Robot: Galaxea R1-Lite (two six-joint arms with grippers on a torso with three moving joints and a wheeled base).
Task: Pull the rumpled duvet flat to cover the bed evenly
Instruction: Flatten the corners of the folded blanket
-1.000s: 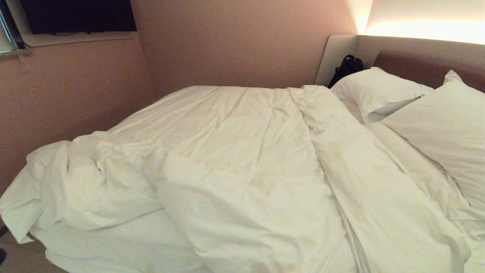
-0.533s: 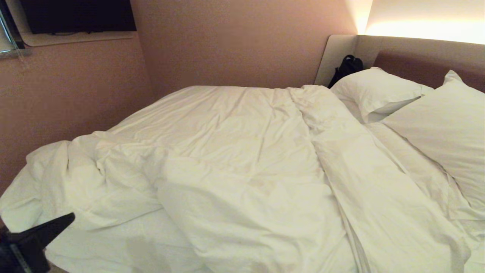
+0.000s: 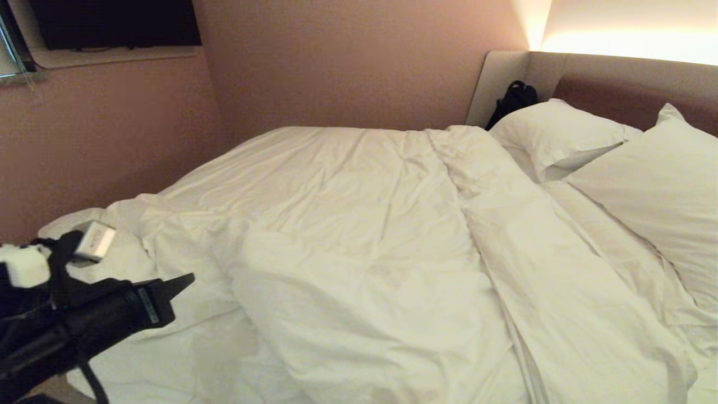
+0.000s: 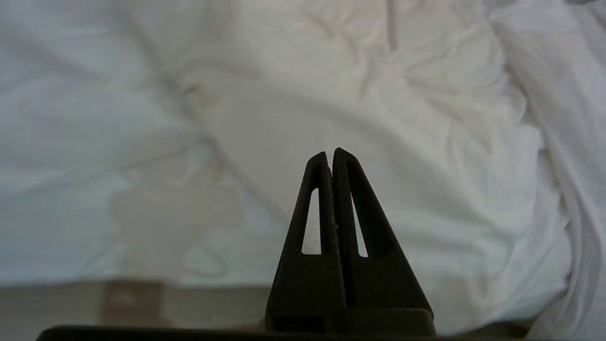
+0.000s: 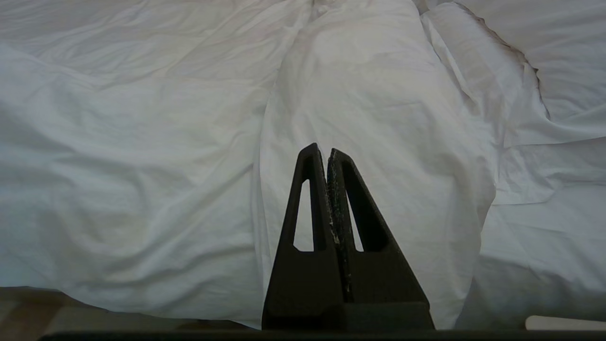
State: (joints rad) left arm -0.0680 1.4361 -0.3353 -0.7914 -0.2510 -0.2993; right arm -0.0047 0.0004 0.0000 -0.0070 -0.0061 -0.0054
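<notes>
One arm now in head view: the left gripper [image 3: 188, 279] has moved into frame, jaws pressed together, empty; the duvet [image 3: 359, 269] lies bunched ahead of them on the bed [image 3: 493, 84], ungrasped; right gripper [image 5: 326, 154] likewise closed, empty, parked.

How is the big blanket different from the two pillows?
The duvet is bunched and creased, heaped up at the foot of the bed; the pillows look plump and smoother. The duvet spreads over most of the mattress; the pillows sit only by the headboard. Both are plain white.
</notes>
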